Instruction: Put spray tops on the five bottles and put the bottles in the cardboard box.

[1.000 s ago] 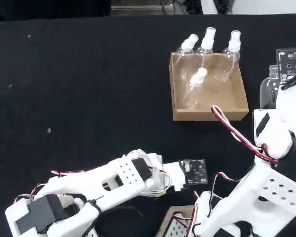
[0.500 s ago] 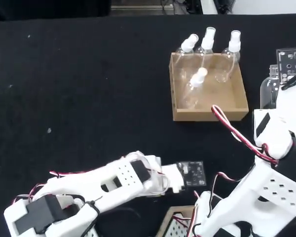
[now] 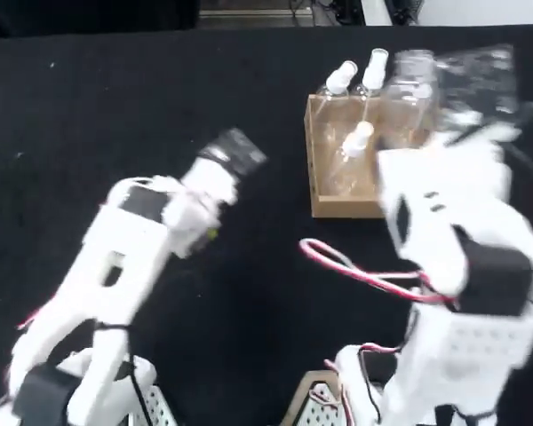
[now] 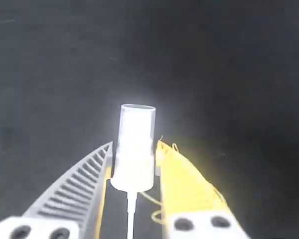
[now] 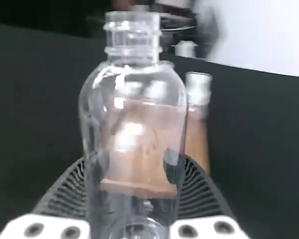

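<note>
The left gripper (image 4: 134,147) is clamped on a spray top (image 4: 136,124) well apart from the cardboard box (image 3: 338,209), while the right gripper (image 5: 135,172) grips an uncapped bottle (image 5: 133,99) right by that box, which holds capped bottles (image 3: 348,155).

Right arm (image 3: 440,222) blurred, covering part of box (image 3: 342,209).
</note>
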